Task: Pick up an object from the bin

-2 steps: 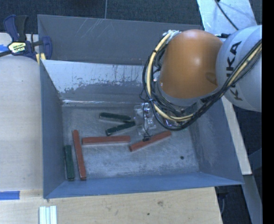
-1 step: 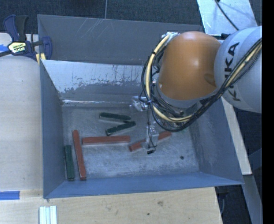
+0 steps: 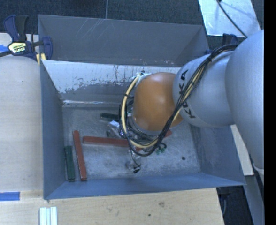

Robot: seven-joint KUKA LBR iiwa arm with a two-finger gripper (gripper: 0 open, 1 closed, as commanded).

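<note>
Robot arm reaching down into a grey bin of loose sticks.
The tool sits low, just below the right end of a red bar lying flat; I cannot tell whether it is open or closed. The arm's orange cover hides that end of the bar. By the bar's left end lie a red stick and a green stick, side by side. A dark piece lies just above the bar.

Red-brown stick, lying flat: right end hidden beneath orange wrist cover.
Dark item at the cover's left: partly covered, kind unclear.
Small silvery piece: too small to identify.
Arm: cut off at right.
</note>
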